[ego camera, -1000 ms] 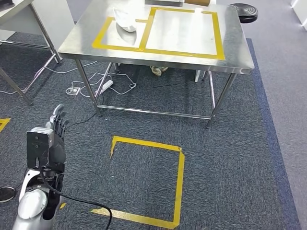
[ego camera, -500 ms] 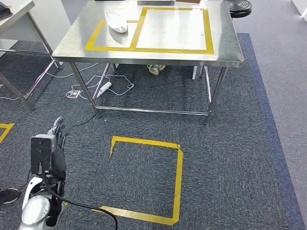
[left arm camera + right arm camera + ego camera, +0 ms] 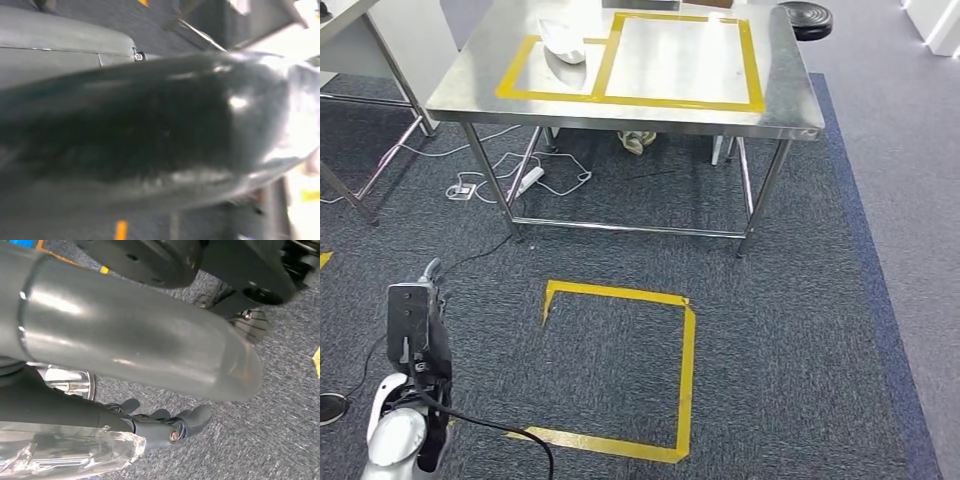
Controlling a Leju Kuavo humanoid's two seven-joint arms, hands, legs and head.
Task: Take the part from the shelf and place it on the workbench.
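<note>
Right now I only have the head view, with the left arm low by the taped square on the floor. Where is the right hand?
Observer: In its wrist view, the right hand hangs over grey carpet, with its dark fingers stretched out.
Operator: Is it carrying anything?
Observer: Clear plastic wrapping lies along those fingers. I cannot tell whether they grip it.
Operator: Any floor marks near it?
Observer: A scrap of yellow tape shows on the carpet beyond the thumb.
</note>
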